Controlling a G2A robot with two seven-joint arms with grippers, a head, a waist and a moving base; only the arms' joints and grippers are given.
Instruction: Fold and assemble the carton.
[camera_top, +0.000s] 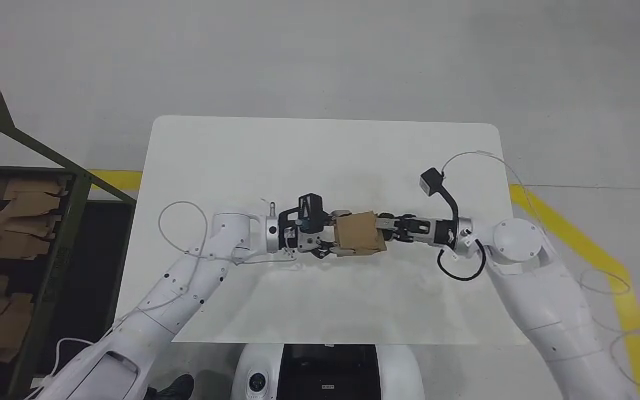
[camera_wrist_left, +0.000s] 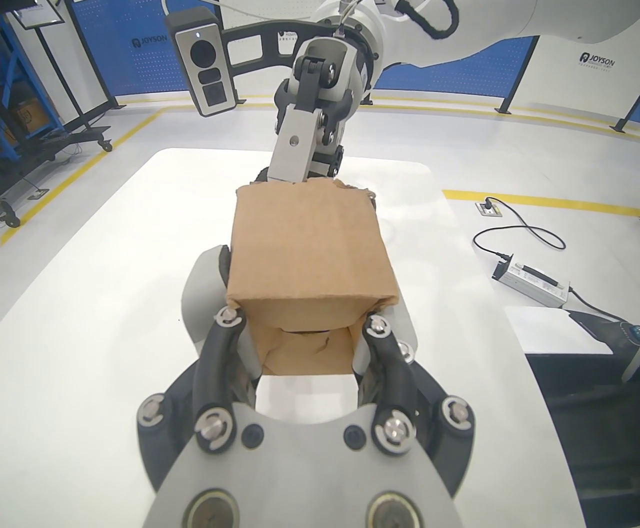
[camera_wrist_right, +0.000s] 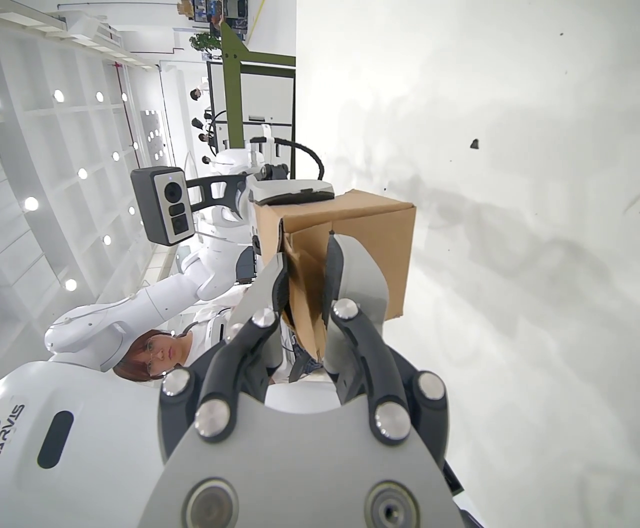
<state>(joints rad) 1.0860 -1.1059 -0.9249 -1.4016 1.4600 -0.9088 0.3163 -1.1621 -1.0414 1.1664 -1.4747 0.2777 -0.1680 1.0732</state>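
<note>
A small brown carton is held above the middle of the white table, between my two grippers. My left gripper grips it from the left. In the left wrist view its fingers straddle the carton at its open end, one on each side wall. My right gripper meets the carton from the right. In the right wrist view, that gripper is part open around a crumpled end flap of the carton. The left wrist view shows the right gripper at the carton's far end.
A dark rack with flat cardboard blanks stands left of the table. A power supply with its cable lies on the floor beyond one table edge. Bare table surface shows in front of and behind the carton.
</note>
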